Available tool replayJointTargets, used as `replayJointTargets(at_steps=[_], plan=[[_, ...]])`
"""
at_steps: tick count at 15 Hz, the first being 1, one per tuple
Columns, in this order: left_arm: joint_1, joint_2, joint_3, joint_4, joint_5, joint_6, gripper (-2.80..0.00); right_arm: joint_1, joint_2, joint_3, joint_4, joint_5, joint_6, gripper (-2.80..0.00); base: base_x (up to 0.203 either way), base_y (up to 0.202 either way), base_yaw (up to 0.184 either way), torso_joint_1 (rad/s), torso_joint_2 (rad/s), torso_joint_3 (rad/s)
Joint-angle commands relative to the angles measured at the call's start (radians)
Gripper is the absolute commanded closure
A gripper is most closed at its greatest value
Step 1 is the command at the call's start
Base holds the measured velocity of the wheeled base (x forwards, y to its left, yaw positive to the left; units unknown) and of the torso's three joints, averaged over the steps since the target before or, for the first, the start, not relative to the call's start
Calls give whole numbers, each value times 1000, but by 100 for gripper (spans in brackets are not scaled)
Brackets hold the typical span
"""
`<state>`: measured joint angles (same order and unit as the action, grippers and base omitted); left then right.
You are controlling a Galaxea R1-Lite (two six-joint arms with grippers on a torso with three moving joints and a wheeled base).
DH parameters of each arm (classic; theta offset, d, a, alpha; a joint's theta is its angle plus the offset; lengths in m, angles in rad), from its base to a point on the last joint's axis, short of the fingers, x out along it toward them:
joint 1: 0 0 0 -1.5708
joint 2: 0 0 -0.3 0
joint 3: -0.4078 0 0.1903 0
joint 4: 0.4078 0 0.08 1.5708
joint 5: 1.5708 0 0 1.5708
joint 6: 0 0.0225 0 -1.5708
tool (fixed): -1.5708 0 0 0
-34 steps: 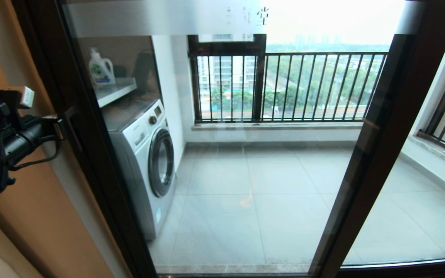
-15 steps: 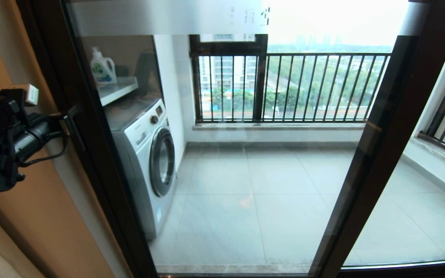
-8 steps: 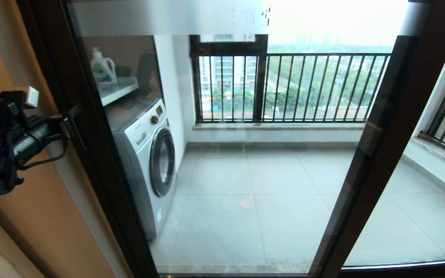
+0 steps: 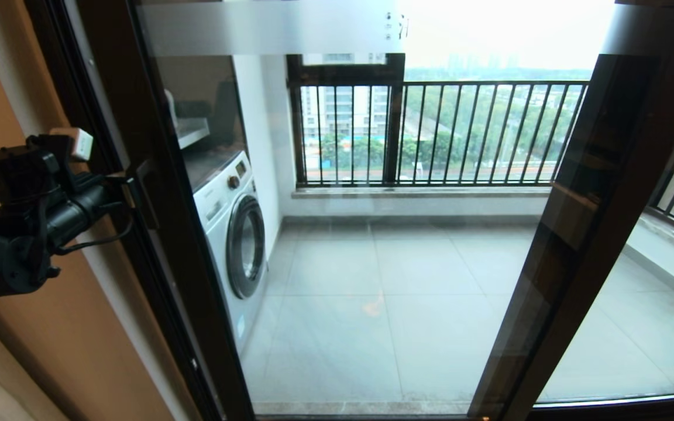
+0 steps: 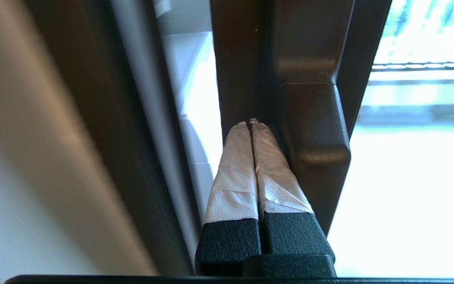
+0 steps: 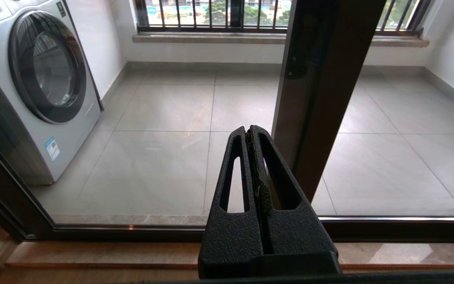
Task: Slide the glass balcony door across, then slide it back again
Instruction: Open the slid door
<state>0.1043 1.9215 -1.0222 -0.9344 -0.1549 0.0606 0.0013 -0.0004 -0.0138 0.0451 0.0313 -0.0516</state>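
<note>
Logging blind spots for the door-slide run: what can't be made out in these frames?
- Left gripper tips against the glass balcony door beside its handle: contact hidden, head view.
- Frosted band lettering: too small.
- Door top: cut off by frame edge.
- Right gripper: outside head view.

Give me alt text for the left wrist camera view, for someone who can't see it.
The left claw, its two white-wrapped fingers pressed shut together, is tucked in beside the black bar handle on the dark frame of the glass balcony door. A narrow bright gap shows between that frame and the dark jamb alongside, and daylight fills the glass past the handle.
</note>
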Motion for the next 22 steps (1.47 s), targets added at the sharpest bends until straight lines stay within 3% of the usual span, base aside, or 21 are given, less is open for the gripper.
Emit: replayJointTargets(at_steps=[1, 8, 22], plan=[[5, 3, 2, -7, 12, 1, 0, 0, 0, 0, 1, 1, -1, 0, 0, 0, 0, 0, 0, 0], [-49, 13, -4, -7, 10, 4, 0, 0, 0, 0, 1, 1, -1, 0, 0, 0, 0, 0, 0, 0], [-268, -4, -31, -7, 84, 5, 0, 0, 0, 0, -1, 1, -1, 0, 0, 0, 0, 0, 0, 0]])
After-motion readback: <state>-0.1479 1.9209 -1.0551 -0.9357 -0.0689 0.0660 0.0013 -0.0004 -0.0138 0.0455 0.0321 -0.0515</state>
